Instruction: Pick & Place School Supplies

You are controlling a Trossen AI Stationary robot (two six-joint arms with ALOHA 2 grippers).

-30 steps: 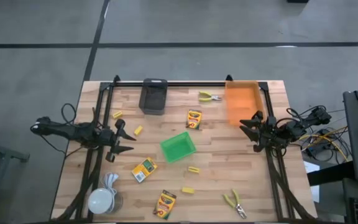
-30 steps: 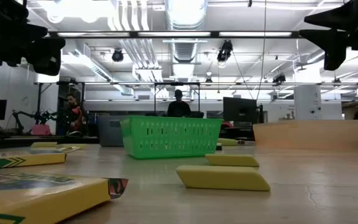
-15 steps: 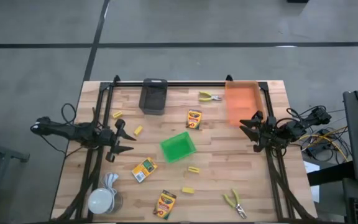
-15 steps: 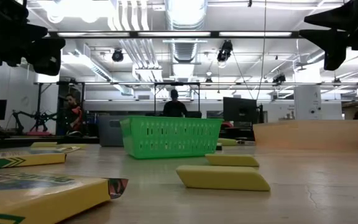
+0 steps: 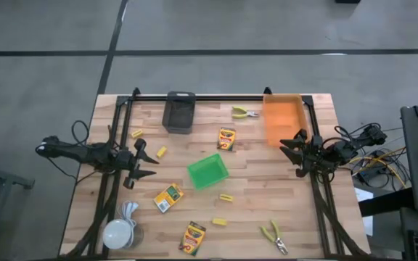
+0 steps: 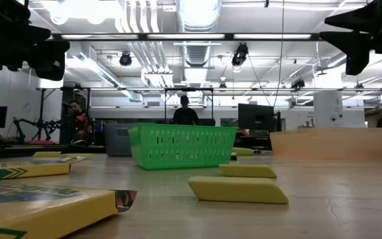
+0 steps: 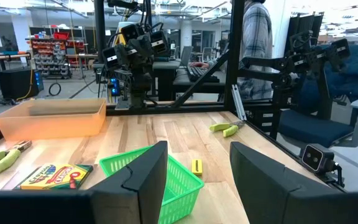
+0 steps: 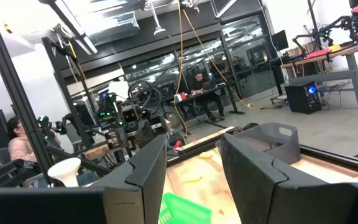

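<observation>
Nothing is held yet; all supplies lie loose on the wooden table [image 5: 296, 210].

Handling, as judged: the three crayon boxes [image 5: 226, 138] [image 5: 168, 198] [image 5: 192, 236] are prob. light cardboard, crushable, best taken across the narrow width w/ light squeeze. The small yellow blocks [image 5: 226, 197] [image 5: 218, 221] [image 5: 161, 152] [image 5: 137, 133] look stiff and light but low-lying, so fingers must be brought nearly to the tabletop and closed across the short side. The two yellow-handled pliers [image 5: 245, 112] [image 5: 274, 235] are prob. heaviest, metal, slippery; the handles are the better hold.

The left gripper [image 5: 145, 162] is seen at the table's left edge, fingers spread apart, clamped on nothing. The block at the left-centre lies just beside it; the tilted crayon box is near, toward the front. The green basket [image 5: 208, 171] sits mid-table, between both arms.

The right gripper [image 5: 289, 150] is held at the right edge, fingers likewise apart and empty, just beside the orange bin [image 5: 282, 119]. The upright crayon box and the far pliers are near it; the front pliers are well apart. The grey bin [image 5: 179, 111] stands at the far edge.
</observation>
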